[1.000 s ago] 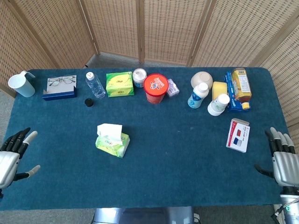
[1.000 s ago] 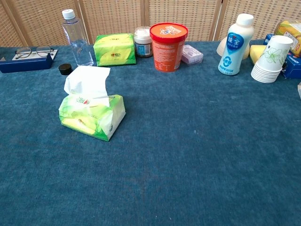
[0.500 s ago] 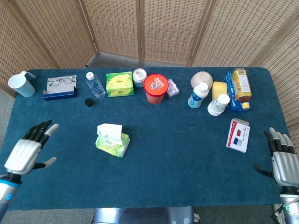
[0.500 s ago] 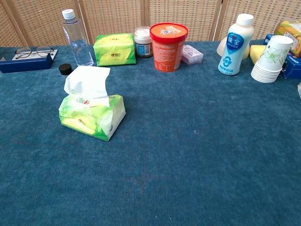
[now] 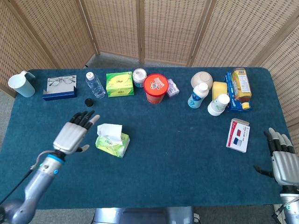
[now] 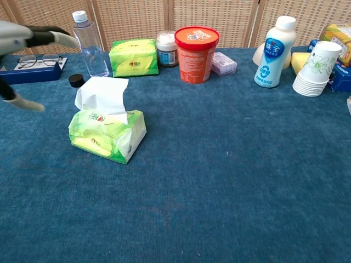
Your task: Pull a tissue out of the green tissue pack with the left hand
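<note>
The green tissue pack (image 5: 112,144) (image 6: 107,134) lies on the blue table left of centre, with a white tissue (image 5: 109,130) (image 6: 102,94) standing up out of its top. My left hand (image 5: 73,132) (image 6: 23,39) hovers just left of the pack, raised above the table, fingers spread and holding nothing. It is apart from the tissue. My right hand (image 5: 281,159) is held open above the table's right edge, far from the pack; the chest view does not show it.
Along the back stand a white mug (image 5: 21,85), glasses on a blue case (image 5: 60,87), a water bottle (image 5: 95,85) with its black cap (image 5: 88,102) beside it, a green box (image 5: 119,83), an orange tub (image 5: 155,87), a white bottle (image 5: 198,94), paper cups (image 5: 218,104) and a card box (image 5: 238,135).
My left hand has come down from the table's left edge and swept right and forward, ending beside the tissue pack. It now shows in the chest view. The right hand has stayed put.
</note>
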Robot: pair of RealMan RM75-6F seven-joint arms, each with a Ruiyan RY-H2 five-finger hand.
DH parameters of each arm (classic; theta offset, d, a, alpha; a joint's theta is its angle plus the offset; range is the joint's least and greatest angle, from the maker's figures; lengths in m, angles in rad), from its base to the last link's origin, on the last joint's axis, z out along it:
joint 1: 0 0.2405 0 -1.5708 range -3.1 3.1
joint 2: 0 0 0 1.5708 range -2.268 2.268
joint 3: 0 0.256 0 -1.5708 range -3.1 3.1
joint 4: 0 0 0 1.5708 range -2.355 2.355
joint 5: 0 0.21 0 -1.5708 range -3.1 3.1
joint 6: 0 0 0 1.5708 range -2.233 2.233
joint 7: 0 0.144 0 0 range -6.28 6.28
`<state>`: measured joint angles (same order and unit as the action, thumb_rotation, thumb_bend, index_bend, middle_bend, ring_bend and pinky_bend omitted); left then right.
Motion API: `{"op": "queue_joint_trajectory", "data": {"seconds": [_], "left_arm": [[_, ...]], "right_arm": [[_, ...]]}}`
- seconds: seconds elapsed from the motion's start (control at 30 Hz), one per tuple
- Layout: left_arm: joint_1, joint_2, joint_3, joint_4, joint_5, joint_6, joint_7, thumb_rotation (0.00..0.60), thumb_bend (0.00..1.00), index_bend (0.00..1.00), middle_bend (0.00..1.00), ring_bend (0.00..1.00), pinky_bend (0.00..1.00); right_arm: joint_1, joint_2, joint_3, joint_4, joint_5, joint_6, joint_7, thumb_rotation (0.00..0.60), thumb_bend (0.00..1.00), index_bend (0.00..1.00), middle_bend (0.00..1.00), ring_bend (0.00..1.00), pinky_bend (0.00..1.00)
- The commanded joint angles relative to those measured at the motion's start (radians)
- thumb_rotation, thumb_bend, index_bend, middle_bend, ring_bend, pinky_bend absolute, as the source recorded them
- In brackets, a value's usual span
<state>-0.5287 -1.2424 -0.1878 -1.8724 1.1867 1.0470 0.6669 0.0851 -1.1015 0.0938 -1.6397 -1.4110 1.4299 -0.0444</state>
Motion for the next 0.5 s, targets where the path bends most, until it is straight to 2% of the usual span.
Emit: {"op": "queue_joint_trajectory", "data": {"seconds": [0.03,0.37,0.43,0.5], "left_arm": [[-0.120,-0.119,-0.038,0.006,-0.187,-0.029,0.191,0.600,0.00,0.00,0.00,0.00,0.08],[-0.330,-0.278,-0.075,0.033,-0.485,0.068,0.478,0.600,0.00,0.01,0.00,0.00,0.11],[-0.361,-0.302,-0.074,0.047,-0.505,0.092,0.508,0.600,0.00,0.09,0.03,0.02,0.22],[-0.378,-0.316,-0.065,0.059,-0.509,0.108,0.521,0.600,0.01,0.23,0.13,0.13,0.38]], "right_arm": [[0.000,0.002,0.000,0.000,0.001,-0.001,0.005,0.600,0.00,0.00,0.00,0.00,0.00],[0.003,0.007,-0.001,0.005,0.004,-0.013,0.028,0.600,0.00,0.00,0.00,0.00,0.00],[0.003,0.009,0.001,0.007,0.009,-0.015,0.035,0.600,0.00,0.00,0.00,0.00,0.00],[0.003,0.011,0.003,0.009,0.014,-0.017,0.043,0.600,0.00,0.00,0.00,0.00,0.00]]}}
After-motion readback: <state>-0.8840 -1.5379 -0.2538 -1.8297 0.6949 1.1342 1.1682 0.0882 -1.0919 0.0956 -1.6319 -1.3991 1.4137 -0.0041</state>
